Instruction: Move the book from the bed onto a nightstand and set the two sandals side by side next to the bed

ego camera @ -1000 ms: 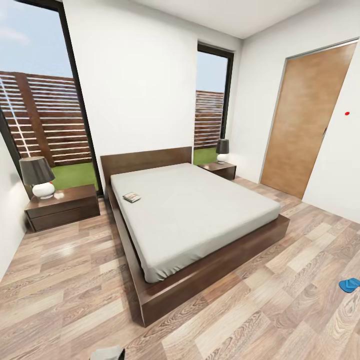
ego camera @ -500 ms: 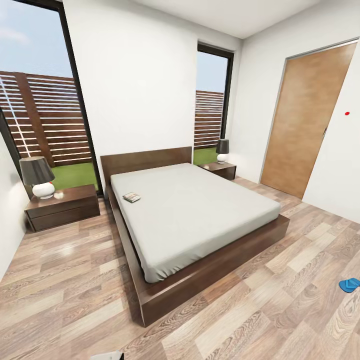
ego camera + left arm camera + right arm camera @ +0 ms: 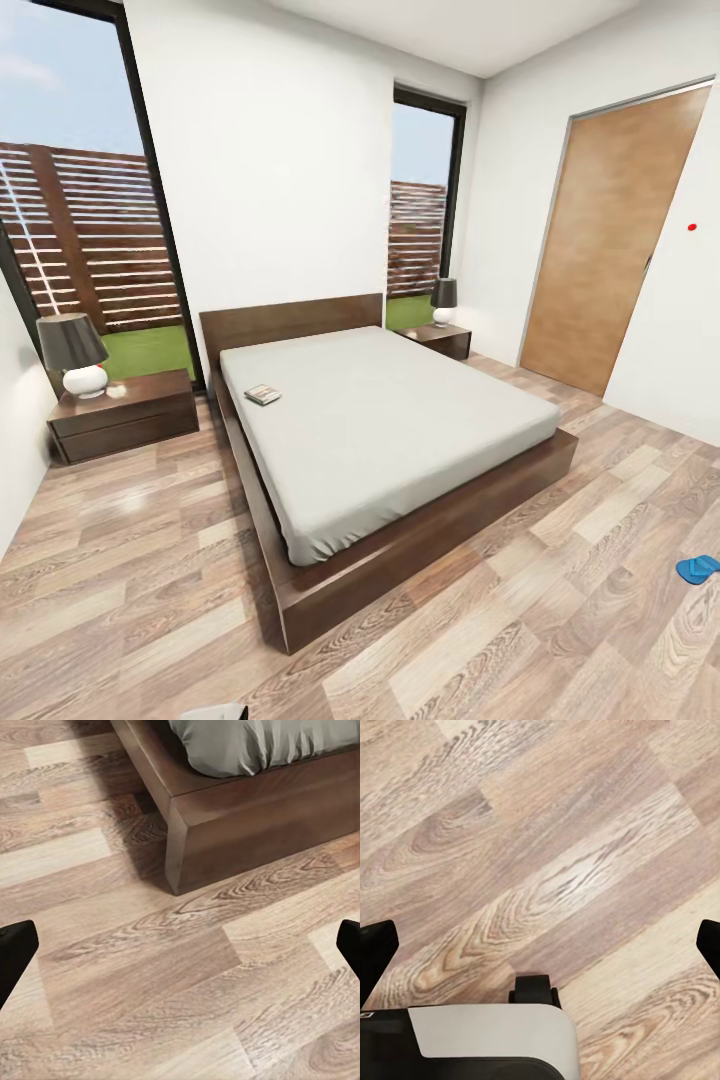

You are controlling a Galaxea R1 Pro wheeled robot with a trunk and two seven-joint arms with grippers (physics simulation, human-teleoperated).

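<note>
Lying flat on the bed [image 3: 400,430] near its headboard, the book [image 3: 263,394] looked thin, light and stiff, best pinched at an overhanging edge, while both end effectors, left [image 3: 180,949] and right [image 3: 540,945], hung spread apart over floor.

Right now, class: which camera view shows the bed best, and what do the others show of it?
The head view: the whole bed with the book lying on it. The left wrist view catches one frame corner and the mattress edge. The right wrist view has floor.
</note>
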